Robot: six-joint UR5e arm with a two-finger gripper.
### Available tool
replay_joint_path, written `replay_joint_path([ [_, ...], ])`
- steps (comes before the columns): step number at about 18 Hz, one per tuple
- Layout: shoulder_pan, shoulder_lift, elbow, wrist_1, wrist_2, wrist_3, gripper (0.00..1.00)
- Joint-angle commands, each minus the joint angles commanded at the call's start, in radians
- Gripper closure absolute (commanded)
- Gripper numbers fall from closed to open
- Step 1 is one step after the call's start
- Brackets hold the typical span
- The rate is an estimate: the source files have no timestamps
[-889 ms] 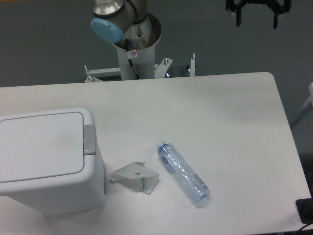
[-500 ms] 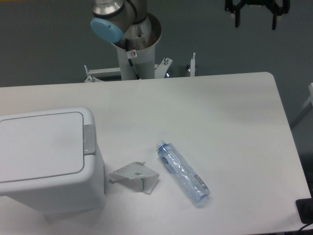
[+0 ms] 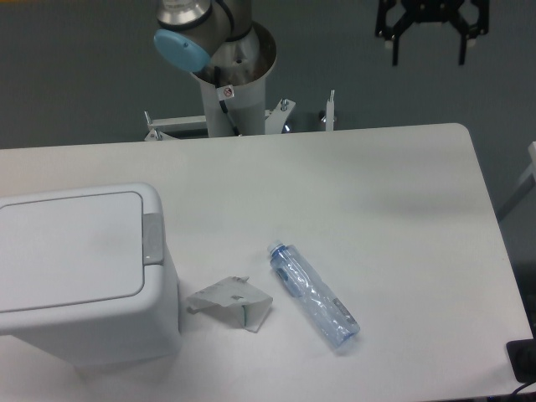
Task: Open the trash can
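Note:
The white boxy trash can (image 3: 84,276) stands at the table's front left. Its flat lid (image 3: 67,251) is shut and lies level, with the grey push-button latch (image 3: 152,239) on its right edge. My gripper (image 3: 427,54) hangs high at the top right, above and behind the table's far edge, far from the can. Its two black fingers (image 3: 393,50) point down and stand wide apart with nothing between them.
A crushed clear plastic bottle (image 3: 313,295) with a blue tint lies right of the can. A folded white carton (image 3: 231,302) lies between the can and the bottle. The arm's base column (image 3: 228,88) stands behind the table's far edge.
My gripper has moved a little to the left. The can, carton and bottle have not moved.

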Motion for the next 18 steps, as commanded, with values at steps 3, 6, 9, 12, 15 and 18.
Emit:
replay_joint_path([
  [3, -0.135, -0.046, 0.008, 0.045, -0.005, -0.242, 0.00],
  [6, -0.270, -0.110, 0.061, 0.052, -0.023, -0.495, 0.00],
  [9, -0.338, -0.184, 0.124, 0.059, -0.168, -0.699, 0.00],
  [12, -0.390, -0.215, 0.141, 0.066, -0.271, -0.775, 0.00],
  [15, -0.447, -0.245, 0.141, 0.141, -0.273, -0.821, 0.00],
  [18, -0.490, -0.288, 0.137, 0.187, -0.270, -0.846, 0.00],
])
